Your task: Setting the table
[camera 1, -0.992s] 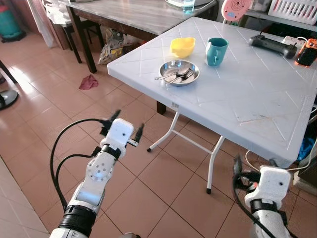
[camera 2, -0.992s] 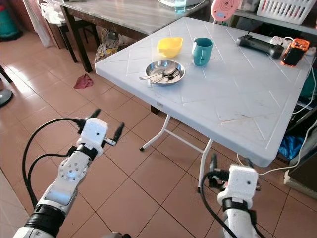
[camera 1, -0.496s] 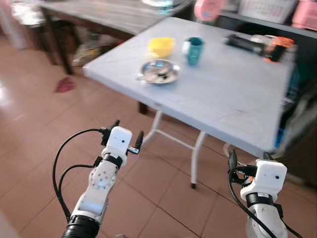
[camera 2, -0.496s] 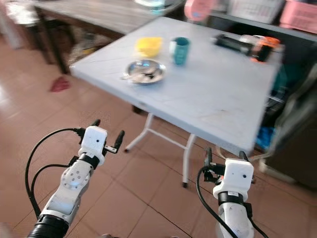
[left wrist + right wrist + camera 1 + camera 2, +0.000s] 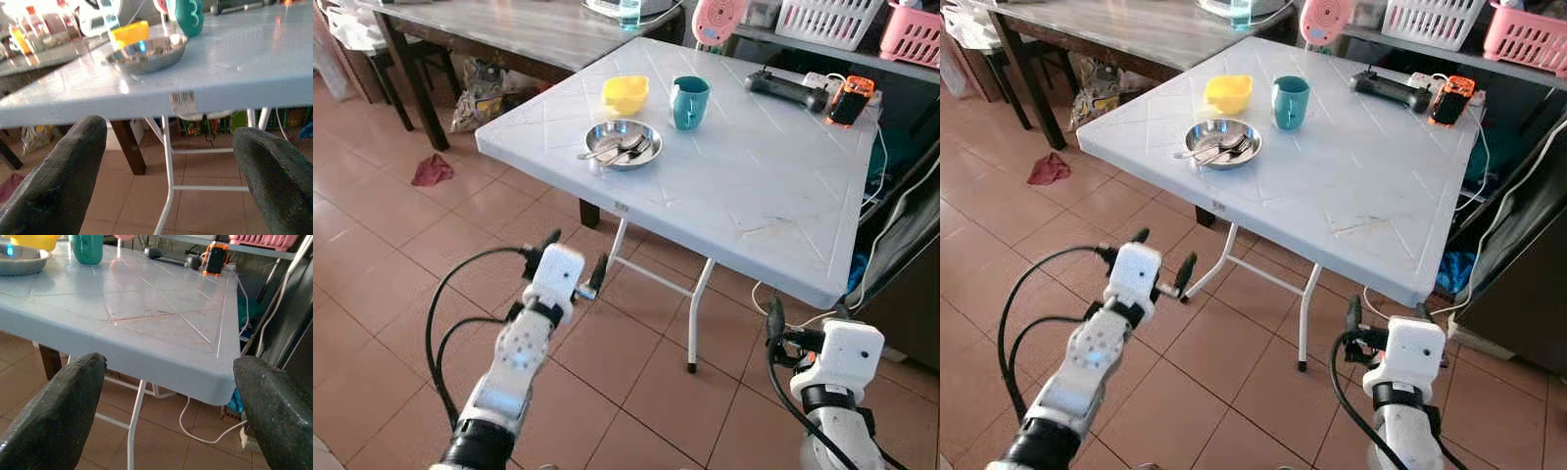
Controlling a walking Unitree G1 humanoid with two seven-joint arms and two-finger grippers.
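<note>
A white folding table (image 5: 754, 186) stands ahead of me. Near its far left corner sit a steel plate (image 5: 623, 143) holding spoons, a yellow bowl (image 5: 626, 94) and a teal mug (image 5: 689, 102). My left gripper (image 5: 576, 252) is open and empty, held at about table height in front of the table's near left edge. My right gripper (image 5: 808, 315) is open and empty too, just in front of the table's near right corner. The left wrist view looks along the tabletop at the plate (image 5: 146, 53), and the right wrist view faces the table's corner (image 5: 215, 377).
A black controller (image 5: 788, 90) and an orange device (image 5: 850, 100) lie at the table's far right. A wooden table (image 5: 509, 24) stands behind left, with a red cloth (image 5: 433, 169) on the tiled floor. Cables (image 5: 891, 225) and dark furniture crowd the right side.
The camera has moved, so the whole picture has shifted and is sharp again. Both arms hold about the same pose, with their grippers open.
</note>
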